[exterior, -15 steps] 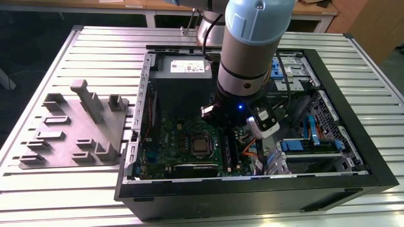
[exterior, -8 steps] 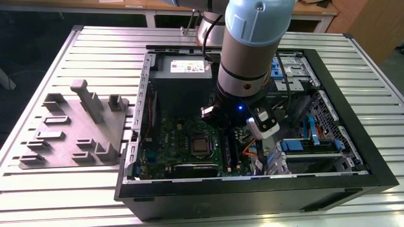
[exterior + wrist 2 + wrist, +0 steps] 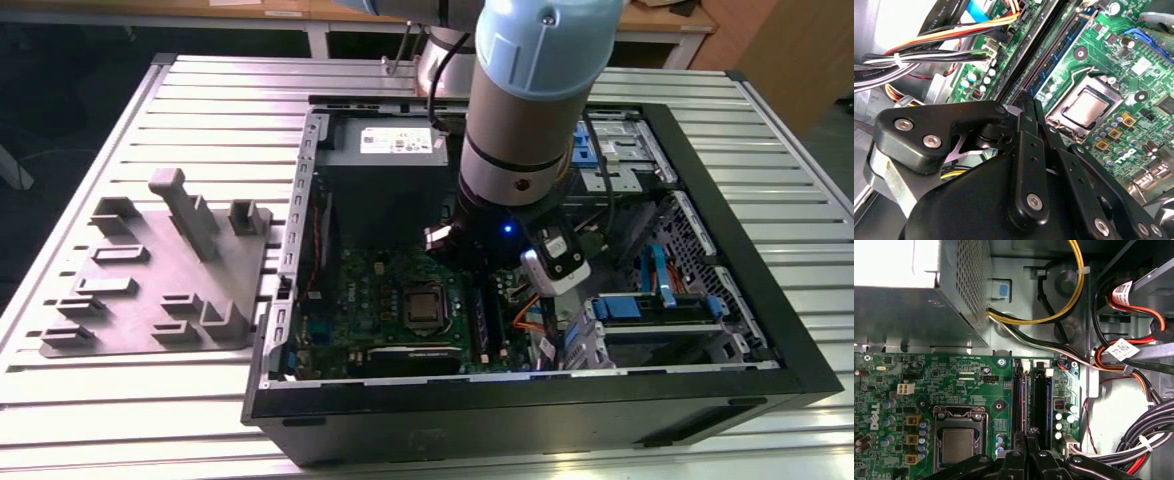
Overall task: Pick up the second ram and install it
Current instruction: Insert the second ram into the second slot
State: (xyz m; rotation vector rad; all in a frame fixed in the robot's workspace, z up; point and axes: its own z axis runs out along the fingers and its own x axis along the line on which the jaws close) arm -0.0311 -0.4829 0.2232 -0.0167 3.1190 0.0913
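At the exterior view's left, the grey parts tray (image 3: 134, 290) stands on the table beside the open computer case (image 3: 534, 410). Inside the case lies the green motherboard (image 3: 360, 290) with its processor socket (image 3: 423, 310). Just past the socket run 4 long memory slots (image 3: 1040, 405), parallel and close together. The arm (image 3: 534, 100) reaches straight down over them. In both wrist views the gripper (image 3: 1027, 436) has its 2 fingers (image 3: 1026, 120) drawn together to a sliver, right above one of the slots. The second ram (image 3: 1025, 405) appears to be the thin dark edge that starts between those fingertips and runs away from them along that slot. Its long axis therefore lies in line with the slot, and the fingers seem to pinch it across its thickness. The part under the fingers is hidden, and I cannot tell whether it is fully seated. Toward the exterior view's right sit the blue drive brackets (image 3: 654, 305) and the bundled cables (image 3: 1134, 370), apart from the gripper.
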